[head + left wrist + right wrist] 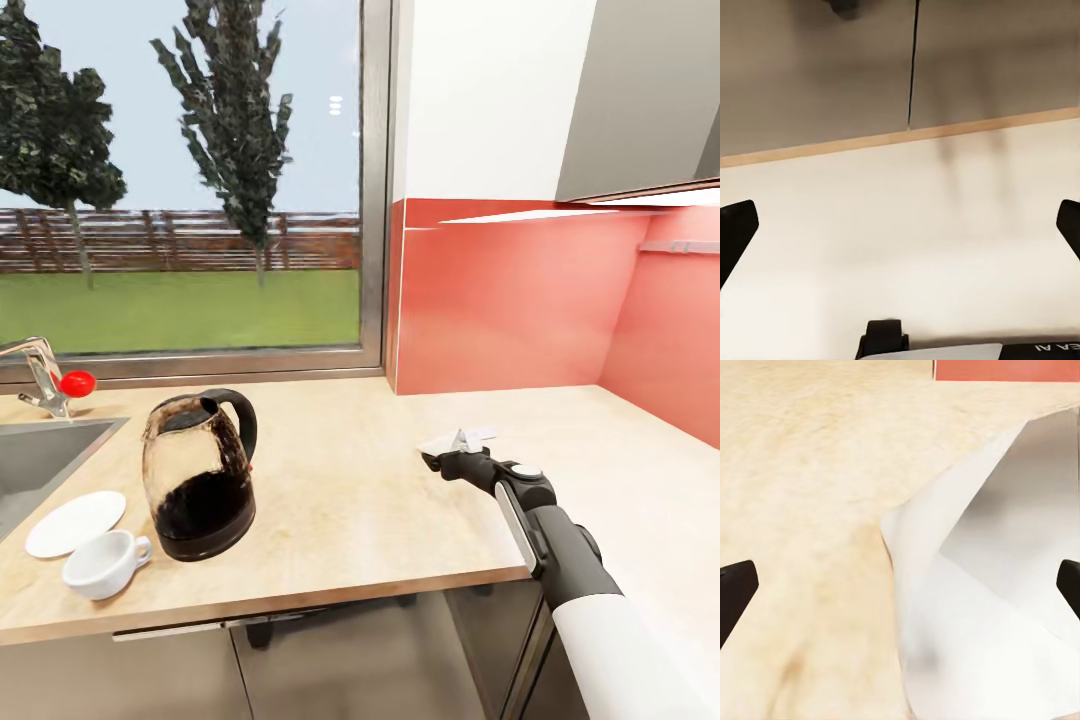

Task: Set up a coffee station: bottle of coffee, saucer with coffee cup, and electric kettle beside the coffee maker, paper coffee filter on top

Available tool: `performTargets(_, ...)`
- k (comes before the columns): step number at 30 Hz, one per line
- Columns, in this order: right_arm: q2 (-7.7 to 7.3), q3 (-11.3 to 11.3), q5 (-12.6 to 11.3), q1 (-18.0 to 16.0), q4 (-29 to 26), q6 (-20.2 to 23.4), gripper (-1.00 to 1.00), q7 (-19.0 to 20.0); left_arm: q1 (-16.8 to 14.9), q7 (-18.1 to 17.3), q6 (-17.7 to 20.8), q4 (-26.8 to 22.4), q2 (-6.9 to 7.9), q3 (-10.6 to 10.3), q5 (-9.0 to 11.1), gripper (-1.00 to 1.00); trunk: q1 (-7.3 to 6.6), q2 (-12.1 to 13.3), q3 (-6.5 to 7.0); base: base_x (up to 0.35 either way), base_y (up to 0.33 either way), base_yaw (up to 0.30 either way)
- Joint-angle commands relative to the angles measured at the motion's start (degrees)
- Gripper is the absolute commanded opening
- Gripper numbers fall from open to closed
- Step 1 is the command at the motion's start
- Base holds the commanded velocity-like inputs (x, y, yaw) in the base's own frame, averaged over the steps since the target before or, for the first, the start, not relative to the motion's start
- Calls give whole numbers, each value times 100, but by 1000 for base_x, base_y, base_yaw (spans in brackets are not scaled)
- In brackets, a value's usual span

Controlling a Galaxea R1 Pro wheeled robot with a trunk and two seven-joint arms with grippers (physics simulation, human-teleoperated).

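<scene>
The paper coffee filter [982, 585], a white creased sheet, lies on the kitchen countertop [350, 500] between the right tool's [452, 447] spread fingers.

Light wood countertop [350, 500] runs below window [190, 180], red wall panel [510, 300] at right. Glass kettle [200, 475] with black handle and base stands upright near front edge. White saucer [75, 522] lies just beside sink [40, 455]; white cup [103, 563] sits on counter beside saucer, touching or nearly touching its rim, handle toward kettle. Tap [45, 375] with red knob behind sink. Right gripper [450, 452] low over counter, white paper filter [462, 438] at its tip; jaw state unclear.
</scene>
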Motion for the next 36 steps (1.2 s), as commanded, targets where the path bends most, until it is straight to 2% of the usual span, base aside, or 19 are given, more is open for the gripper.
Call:
performTargets(1, -4, 7, -2, -3, -7, 29, 100, 8, 1, -1, -10, -7, -3, 12, -32, 100, 0, -3, -5, 3, 3, 0)
performTargets(36, -4, 7, 4, -3, 1, 30, 100, -9, 1, -1, -10, -14, -3, 12, -32, 100, 0, -3, -5, 23, 17, 0)
